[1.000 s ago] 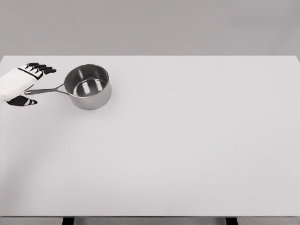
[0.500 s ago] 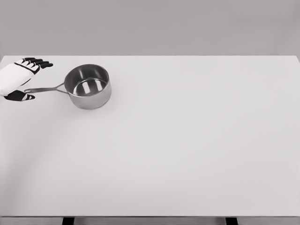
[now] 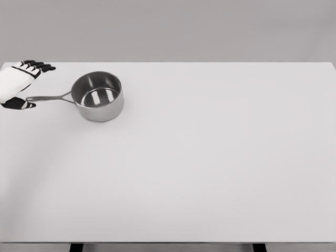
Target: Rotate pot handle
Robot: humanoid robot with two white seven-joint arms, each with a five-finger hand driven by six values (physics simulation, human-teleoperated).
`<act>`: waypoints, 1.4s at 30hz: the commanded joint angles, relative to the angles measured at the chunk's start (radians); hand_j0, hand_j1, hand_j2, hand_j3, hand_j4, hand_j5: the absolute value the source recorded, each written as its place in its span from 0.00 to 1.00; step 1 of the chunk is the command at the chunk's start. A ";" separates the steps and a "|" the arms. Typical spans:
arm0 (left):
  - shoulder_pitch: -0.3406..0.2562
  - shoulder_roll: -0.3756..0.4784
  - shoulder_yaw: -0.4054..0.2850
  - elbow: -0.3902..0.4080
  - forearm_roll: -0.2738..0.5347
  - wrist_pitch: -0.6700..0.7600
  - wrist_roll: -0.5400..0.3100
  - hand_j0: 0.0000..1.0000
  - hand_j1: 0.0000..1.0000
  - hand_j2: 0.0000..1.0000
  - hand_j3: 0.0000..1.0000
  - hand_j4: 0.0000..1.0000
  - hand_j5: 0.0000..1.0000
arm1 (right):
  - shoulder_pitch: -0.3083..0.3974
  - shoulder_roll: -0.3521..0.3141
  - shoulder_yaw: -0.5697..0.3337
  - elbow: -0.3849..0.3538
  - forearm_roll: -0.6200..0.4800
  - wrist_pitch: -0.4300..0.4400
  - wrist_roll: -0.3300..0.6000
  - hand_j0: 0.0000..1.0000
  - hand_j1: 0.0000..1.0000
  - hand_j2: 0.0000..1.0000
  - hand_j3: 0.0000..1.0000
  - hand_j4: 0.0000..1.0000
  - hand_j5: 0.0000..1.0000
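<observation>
A small steel pot (image 3: pixel 98 97) stands upright on the white table (image 3: pixel 199 157) at the far left. Its thin handle (image 3: pixel 50 97) points left, nearly level in the picture. My left hand (image 3: pixel 23 84), white with black fingertips, hovers at the handle's outer end by the left edge of the picture. Its fingers (image 3: pixel 39 66) are spread above and behind the handle, and the thumb (image 3: pixel 21 105) lies just in front of the tip. It holds nothing. The right arm does not show.
The table's far edge runs just behind the pot and hand. A plain grey wall stands behind it. Two dark table legs (image 3: pixel 76 247) show under the front edge.
My left hand has drawn back to the left and slightly farther away. The handle's tip has swung a little toward the far side, and the pot has barely shifted.
</observation>
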 commanded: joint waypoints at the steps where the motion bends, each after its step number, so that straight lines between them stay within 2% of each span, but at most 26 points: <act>1: 0.000 0.000 -0.015 0.009 0.006 0.000 0.000 1.00 1.00 1.00 1.00 1.00 1.00 | 0.000 0.000 -0.001 0.000 0.000 0.000 0.000 1.00 1.00 1.00 1.00 1.00 1.00; 5: -0.045 -0.010 -0.067 0.058 0.006 0.000 0.000 1.00 1.00 1.00 1.00 1.00 1.00 | 0.000 0.000 0.001 0.000 0.000 0.000 0.000 1.00 1.00 1.00 1.00 1.00 1.00; 36: -0.140 -0.072 -0.096 0.168 0.003 0.000 0.000 1.00 1.00 1.00 1.00 1.00 1.00 | 0.000 0.000 -0.001 0.000 0.000 0.000 0.000 1.00 1.00 1.00 1.00 1.00 1.00; 42: -0.155 -0.087 -0.096 0.187 -0.017 0.000 0.000 1.00 1.00 1.00 1.00 1.00 1.00 | 0.000 0.000 0.001 0.000 0.001 0.000 0.000 1.00 1.00 1.00 1.00 1.00 1.00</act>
